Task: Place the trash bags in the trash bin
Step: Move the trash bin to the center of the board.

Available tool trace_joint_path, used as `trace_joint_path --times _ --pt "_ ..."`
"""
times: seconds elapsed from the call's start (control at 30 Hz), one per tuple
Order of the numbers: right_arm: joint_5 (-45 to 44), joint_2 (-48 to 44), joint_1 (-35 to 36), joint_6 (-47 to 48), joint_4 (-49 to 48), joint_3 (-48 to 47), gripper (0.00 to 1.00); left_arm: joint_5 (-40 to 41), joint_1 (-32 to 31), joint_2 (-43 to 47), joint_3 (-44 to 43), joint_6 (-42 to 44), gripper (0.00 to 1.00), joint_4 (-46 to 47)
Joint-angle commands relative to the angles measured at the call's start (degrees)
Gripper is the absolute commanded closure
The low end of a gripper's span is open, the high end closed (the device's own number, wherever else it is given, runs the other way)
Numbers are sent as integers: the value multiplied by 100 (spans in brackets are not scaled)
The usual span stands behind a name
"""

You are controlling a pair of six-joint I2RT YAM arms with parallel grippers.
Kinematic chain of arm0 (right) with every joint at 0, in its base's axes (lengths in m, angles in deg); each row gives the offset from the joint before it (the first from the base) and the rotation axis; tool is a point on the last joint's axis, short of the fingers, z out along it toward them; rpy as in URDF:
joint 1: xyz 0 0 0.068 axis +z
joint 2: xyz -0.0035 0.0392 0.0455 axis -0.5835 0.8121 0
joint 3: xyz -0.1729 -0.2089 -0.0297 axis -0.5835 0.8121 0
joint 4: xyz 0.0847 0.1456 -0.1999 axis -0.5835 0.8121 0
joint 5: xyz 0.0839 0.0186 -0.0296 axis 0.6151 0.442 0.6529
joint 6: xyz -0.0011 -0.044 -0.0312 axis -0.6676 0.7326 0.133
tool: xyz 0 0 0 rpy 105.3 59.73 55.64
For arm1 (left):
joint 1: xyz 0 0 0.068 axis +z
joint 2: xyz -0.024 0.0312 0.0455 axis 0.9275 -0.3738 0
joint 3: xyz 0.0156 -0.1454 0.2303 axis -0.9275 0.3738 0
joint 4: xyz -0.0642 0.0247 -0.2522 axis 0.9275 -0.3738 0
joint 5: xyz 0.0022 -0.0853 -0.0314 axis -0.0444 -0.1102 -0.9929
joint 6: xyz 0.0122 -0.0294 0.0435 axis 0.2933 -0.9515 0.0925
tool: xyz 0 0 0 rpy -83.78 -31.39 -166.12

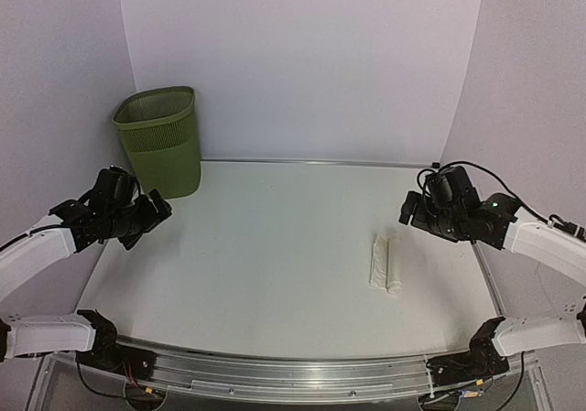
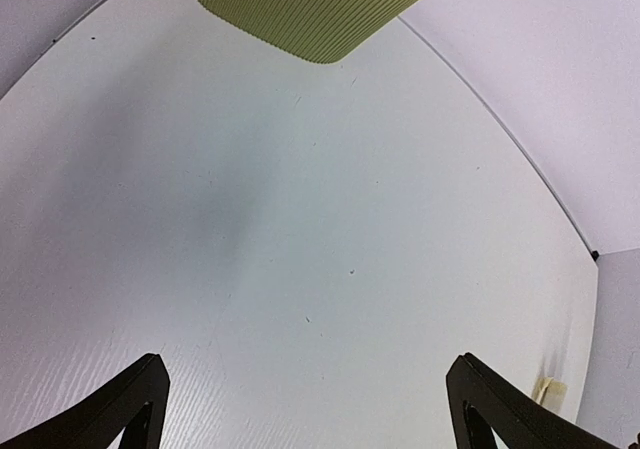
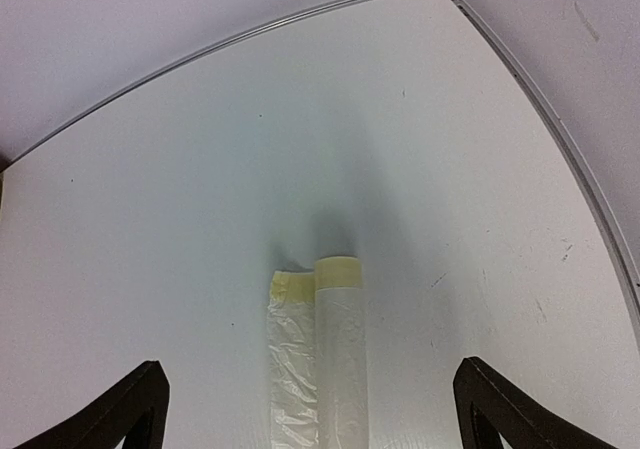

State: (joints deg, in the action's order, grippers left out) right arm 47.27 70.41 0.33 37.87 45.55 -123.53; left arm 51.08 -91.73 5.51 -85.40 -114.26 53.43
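Both pincers stand spread and empty: the left gripper (image 1: 146, 221) near the olive-green trash bin (image 1: 160, 141) at ten o'clock on the table (image 1: 275, 246), the right gripper (image 1: 409, 211) near the rolled trash bags (image 1: 385, 263) at four o'clock, probably light, soft and slippery, best pinched across mid-roll
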Motion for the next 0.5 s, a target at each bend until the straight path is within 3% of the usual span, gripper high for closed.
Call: trace_joint_path --times 0.0,0.23,0.47 --pt "221 101 17 442 84 -190 2 163 8 210 -189 266 0 -97" --pt "535 366 16 769 82 -507 2 49 12 -75 -702 937 1 226" --pt "495 623 11 941 84 -833 2 -121 13 -1469 -2750 2263 1 582"
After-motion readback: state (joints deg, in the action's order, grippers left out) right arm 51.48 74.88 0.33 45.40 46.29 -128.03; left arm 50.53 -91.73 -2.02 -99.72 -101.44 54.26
